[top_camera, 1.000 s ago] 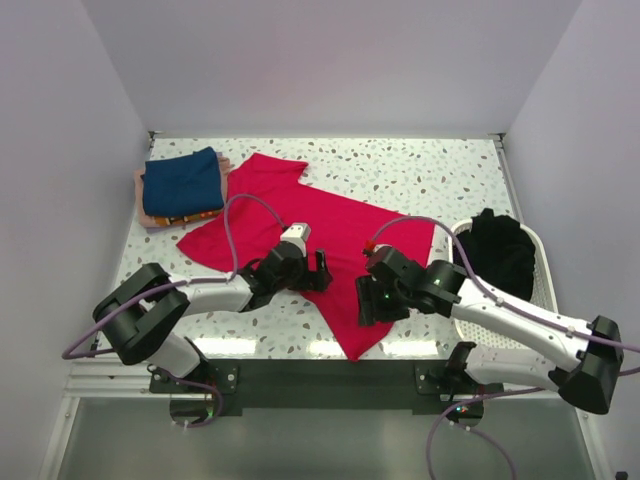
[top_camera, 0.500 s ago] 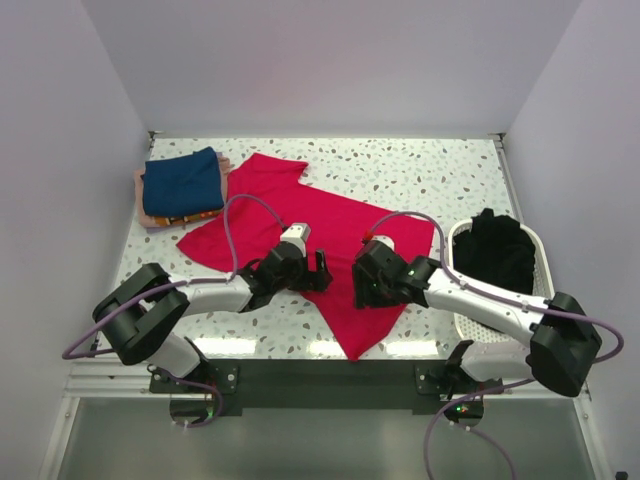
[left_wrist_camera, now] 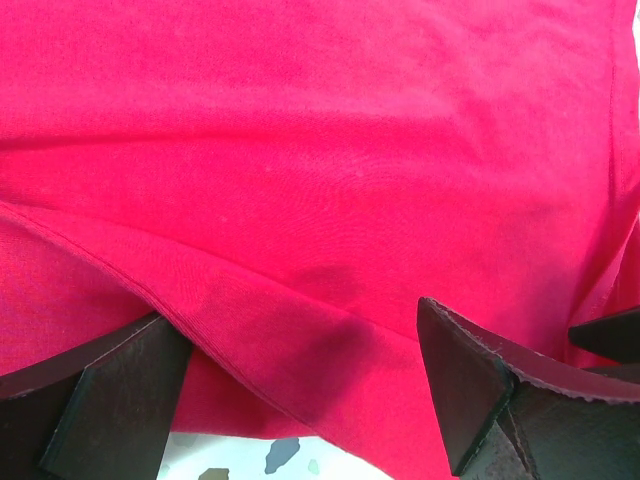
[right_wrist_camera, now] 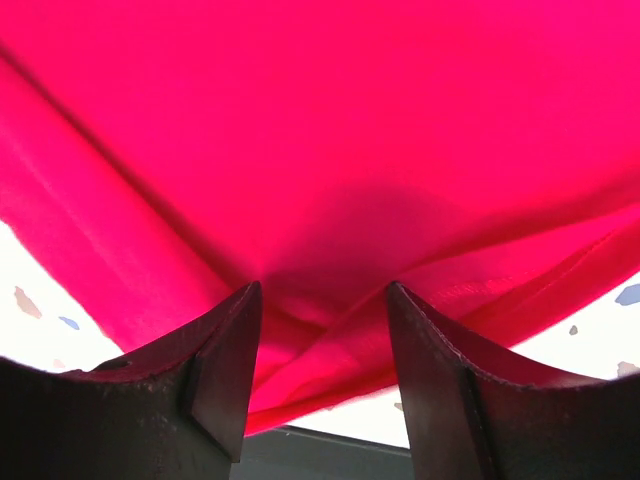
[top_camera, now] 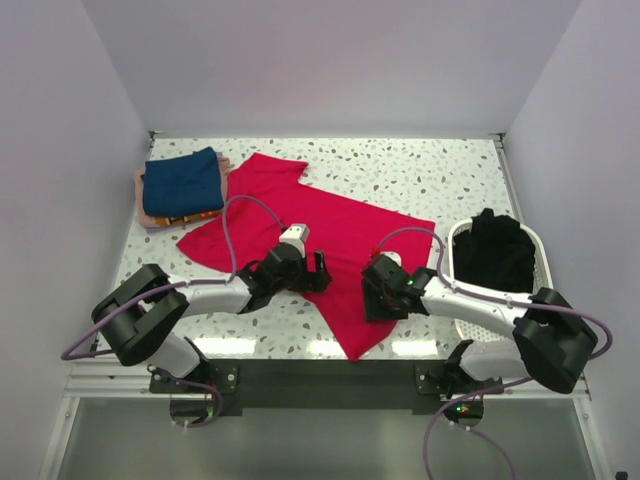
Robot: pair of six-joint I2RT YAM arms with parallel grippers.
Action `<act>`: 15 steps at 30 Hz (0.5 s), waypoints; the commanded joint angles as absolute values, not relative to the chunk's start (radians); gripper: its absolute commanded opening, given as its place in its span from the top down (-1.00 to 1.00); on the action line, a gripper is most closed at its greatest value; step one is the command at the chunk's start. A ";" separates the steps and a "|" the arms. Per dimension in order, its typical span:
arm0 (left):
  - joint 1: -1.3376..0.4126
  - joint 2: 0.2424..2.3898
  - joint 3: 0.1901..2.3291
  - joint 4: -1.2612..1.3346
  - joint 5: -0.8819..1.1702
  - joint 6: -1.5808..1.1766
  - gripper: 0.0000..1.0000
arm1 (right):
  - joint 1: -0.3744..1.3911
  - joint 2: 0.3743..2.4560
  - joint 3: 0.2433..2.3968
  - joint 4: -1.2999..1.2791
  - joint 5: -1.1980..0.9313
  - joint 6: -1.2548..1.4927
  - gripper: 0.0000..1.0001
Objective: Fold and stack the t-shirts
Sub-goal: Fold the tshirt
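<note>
**A:** Where's the shirt being folded?

**B:** The red t-shirt (top_camera: pixel 330 235) lies spread mid-table, with its collar toward 11 o'clock and a hem corner toward 6.

**A:** And the pincers?

**B:** The left gripper (top_camera: pixel 318 272) is at the shirt's 7 o'clock edge. Its jaws are spread to the full and hold nothing, straddling a ridge of cloth. The right gripper (right_wrist_camera: pixel 325 300) at 5 o'clock is half parted over a pucker. I cannot tell whether it is pinching.

**A:** Advice?

**B:** I'd have both close on the hem edge together, lift level, and carry it toward 12 without dragging. The folded navy tee (top_camera: pixel 182 182) waits at 10 o'clock, and the black tees (top_camera: pixel 500 250) sit in the basket (top_camera: pixel 545 290) at 3.
</note>
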State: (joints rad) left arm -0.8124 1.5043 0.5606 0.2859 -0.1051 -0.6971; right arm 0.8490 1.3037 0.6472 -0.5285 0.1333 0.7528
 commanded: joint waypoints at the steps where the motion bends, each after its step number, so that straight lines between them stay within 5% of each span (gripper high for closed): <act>1: -0.813 1.525 0.509 0.175 -0.098 -0.719 -0.94 | 0.838 1.272 0.615 -0.532 0.123 0.779 -0.15; 15: -0.815 1.537 0.506 0.198 -0.084 -0.703 -0.94 | 0.816 1.071 0.621 -0.893 0.198 0.847 -0.16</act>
State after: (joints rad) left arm -0.8120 1.5021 0.5510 0.3019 -0.1032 -0.6964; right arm 0.8223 1.1027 0.6243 -0.7826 0.1669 0.8082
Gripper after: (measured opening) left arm 0.967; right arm 0.579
